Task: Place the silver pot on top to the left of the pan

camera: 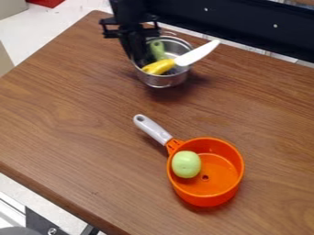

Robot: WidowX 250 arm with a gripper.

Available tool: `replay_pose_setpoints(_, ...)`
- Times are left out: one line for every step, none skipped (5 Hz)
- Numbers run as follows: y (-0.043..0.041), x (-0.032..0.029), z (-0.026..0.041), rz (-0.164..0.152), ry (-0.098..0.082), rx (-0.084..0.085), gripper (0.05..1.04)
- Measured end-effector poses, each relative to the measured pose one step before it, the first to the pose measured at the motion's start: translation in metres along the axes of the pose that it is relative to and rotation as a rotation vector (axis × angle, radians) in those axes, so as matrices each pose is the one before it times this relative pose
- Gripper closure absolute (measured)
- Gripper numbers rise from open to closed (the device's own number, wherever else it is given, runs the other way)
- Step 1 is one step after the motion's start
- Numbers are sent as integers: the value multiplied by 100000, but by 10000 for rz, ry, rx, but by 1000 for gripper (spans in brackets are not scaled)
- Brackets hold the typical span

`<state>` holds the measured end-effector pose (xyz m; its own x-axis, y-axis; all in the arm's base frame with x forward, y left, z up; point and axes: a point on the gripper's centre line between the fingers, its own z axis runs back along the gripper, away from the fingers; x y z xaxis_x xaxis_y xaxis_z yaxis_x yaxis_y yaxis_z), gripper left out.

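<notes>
Brown wood-grain counter (80, 114) supports the workpieces. The black arm (130, 13) enters at the top edge, beyond and to the left of the pan, and hangs down steeply with its lower end at the pot. The orange pan (211, 197), its grey handle angled up and to the left, serves as the reference point. The silver pot (160, 81) is located beyond the pan and somewhat to its left. The claw (142, 62) overlaps the pot's left rim, farther left of the pan than the pot's centre; whether it is spread or pressed together cannot be told.

Step in hand, as judged: positioning the pot at the upper left of the pan. The next move calls for confirming a secure hold, correcting the pot leftward relative to the pan if required, setting it level, then releasing. The projecting knife (196, 53) could tip out if the pot tilts.
</notes>
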<state>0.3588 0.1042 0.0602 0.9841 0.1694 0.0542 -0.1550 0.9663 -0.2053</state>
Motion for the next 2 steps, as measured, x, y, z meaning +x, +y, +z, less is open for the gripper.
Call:
replay_pose_setpoints(1982,405,1664,-61,-124,238,1029)
replay_pose_setpoints(1929,359,354,-188,102,-49,1029)
